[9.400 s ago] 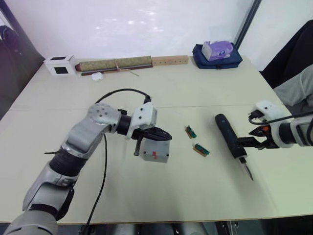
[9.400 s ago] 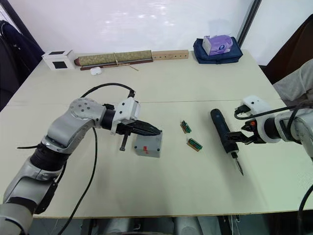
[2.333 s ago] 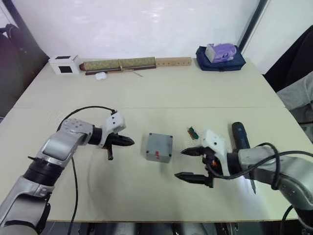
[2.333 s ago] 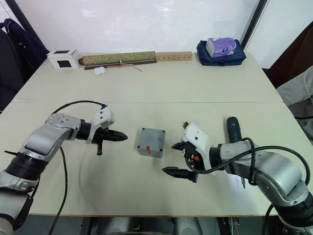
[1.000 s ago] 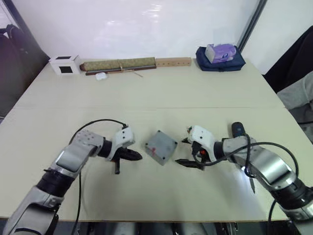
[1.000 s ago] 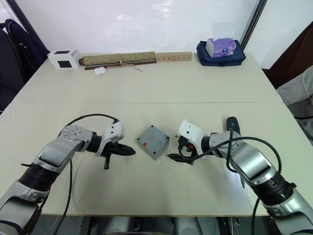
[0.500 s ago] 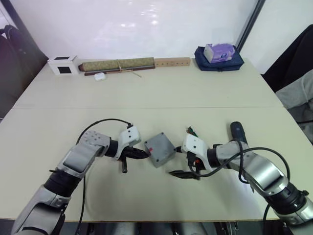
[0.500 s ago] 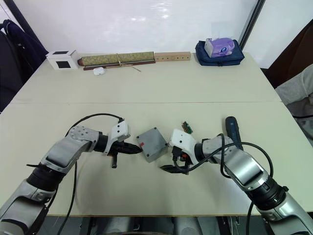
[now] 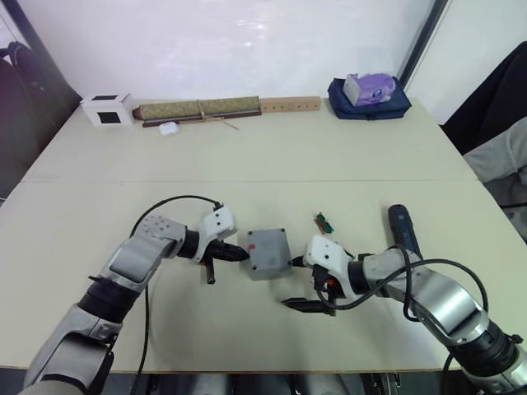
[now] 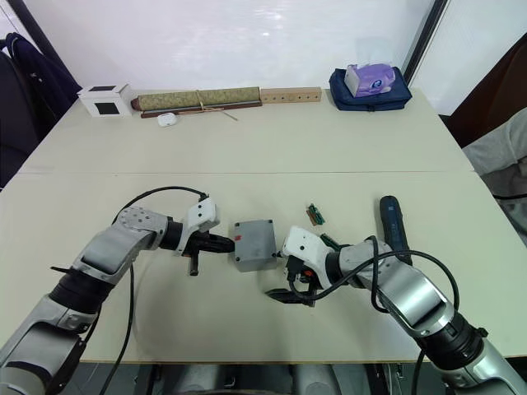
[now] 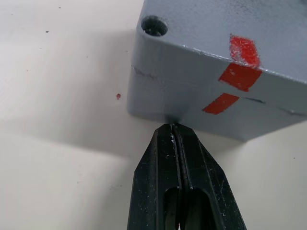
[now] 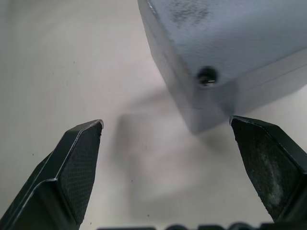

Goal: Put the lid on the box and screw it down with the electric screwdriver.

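The grey box (image 9: pixel 266 257) stands mid-table with the lid (image 11: pixel 201 24) lying on top of it; red marks cross the seam between them. My left gripper (image 9: pixel 240 253) is shut and empty, its tip (image 11: pixel 172 128) touching the box's left side low down. Just right of the box, my right gripper (image 9: pixel 296 282) is open, and the box's near corner with a screw hole (image 12: pixel 207 75) sits ahead of its fingers (image 12: pixel 76 167). The electric screwdriver (image 9: pixel 403 231) lies on the table farther right, held by nothing.
A small green circuit board (image 9: pixel 322 222) lies between the box and the screwdriver. Along the far edge are a white cube (image 9: pixel 107 108), a rolled mat (image 9: pixel 198 108), a wooden strip (image 9: pixel 288 104) and a blue bag with tissues (image 9: pixel 369 89).
The box has turned from a diamond pose to nearly square. My left gripper's tip has moved right up against its side. My right gripper has dropped slightly nearer the front edge.
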Tool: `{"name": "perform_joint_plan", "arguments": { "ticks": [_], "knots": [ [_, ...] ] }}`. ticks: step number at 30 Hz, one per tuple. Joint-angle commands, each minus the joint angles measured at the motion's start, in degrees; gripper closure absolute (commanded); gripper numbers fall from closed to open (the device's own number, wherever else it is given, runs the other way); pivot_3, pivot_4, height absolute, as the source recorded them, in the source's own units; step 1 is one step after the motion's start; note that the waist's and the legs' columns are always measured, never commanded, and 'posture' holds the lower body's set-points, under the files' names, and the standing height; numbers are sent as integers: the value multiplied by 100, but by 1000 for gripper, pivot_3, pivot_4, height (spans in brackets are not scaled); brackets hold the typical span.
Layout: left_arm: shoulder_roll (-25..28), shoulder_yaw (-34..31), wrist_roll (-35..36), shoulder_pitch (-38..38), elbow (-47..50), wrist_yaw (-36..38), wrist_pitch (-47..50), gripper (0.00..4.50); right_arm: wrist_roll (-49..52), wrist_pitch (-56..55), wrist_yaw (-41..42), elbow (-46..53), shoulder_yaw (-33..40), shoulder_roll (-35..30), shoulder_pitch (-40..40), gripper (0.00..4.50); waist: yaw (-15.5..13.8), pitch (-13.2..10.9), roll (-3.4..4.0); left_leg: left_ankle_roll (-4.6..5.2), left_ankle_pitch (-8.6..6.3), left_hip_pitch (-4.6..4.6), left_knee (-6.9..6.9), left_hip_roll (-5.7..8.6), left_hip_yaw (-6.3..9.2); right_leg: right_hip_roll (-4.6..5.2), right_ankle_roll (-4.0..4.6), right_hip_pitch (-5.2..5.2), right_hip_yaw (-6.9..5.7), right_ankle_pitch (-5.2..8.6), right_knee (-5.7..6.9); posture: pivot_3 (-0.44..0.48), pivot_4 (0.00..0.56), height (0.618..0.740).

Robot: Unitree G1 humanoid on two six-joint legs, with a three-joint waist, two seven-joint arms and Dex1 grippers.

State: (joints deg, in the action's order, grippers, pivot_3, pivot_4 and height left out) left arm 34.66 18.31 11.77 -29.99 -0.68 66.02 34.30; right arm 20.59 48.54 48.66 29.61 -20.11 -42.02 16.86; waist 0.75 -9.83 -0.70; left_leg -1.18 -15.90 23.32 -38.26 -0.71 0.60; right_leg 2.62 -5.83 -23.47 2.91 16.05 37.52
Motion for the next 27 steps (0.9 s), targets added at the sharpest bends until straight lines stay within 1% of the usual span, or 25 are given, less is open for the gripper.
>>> {"name": "perform_joint_plan", "arguments": {
  "ticks": [1,6,9,11,13,15,19,22,27],
  "knots": [
    [-67,-31,-3,-134,20,-13,-166,4500,115,-11,-8,320,13,107,-13,77,0,0,0,0,0,0,0,0,0,1,0,0,0,0,0,0,150,740],
    [-29,-16,14,-102,64,13,-145,4500,103,25,-69,365,38,155,-63,77,0,0,0,0,0,0,0,0,0,1,0,0,0,0,0,0,150,740],
    [198,-76,127,-7,325,170,27,4500,52,-7,-219,367,414,26,-157,77,0,0,0,0,0,0,0,0,0,1,0,0,0,0,0,0,150,740],
    [413,-214,250,36,506,303,138,4500,294,89,-286,500,925,11,-321,77,0,0,0,0,0,1,0,0,0,1,0,0,0,0,0,0,150,740],
    [593,-468,517,6,631,416,358,4500,853,368,-472,630,1753,296,-547,77,-1,0,0,0,0,1,0,-1,0,1,0,0,0,0,0,0,150,740],
    [628,-795,778,-157,618,369,527,4500,1123,426,-598,772,2408,386,-921,77,-8,0,0,0,0,1,0,-2,3,-1,0,1,-1,0,1,0,150,740],
    [598,-1115,1228,-474,795,421,866,4500,1275,421,-920,848,3107,454,-1305,77,-14,1,-2,0,0,1,-1,0,5,6,0,6,-5,0,0,0,150,740],
    [487,-1063,1433,-699,1015,414,1022,4500,1014,224,-1170,705,3132,405,-1405,77,-4,1,-2,0,0,0,-2,2,2,5,-1,6,-2,0,0,0,150,740],
    [348,-849,1447,-841,1169,334,997,4500,713,-106,-1348,420,2899,432,-1502,77,28,1,-1,0,0,-5,0,1,-2,-5,0,5,1,0,1,0,150,740]
  ]
}}
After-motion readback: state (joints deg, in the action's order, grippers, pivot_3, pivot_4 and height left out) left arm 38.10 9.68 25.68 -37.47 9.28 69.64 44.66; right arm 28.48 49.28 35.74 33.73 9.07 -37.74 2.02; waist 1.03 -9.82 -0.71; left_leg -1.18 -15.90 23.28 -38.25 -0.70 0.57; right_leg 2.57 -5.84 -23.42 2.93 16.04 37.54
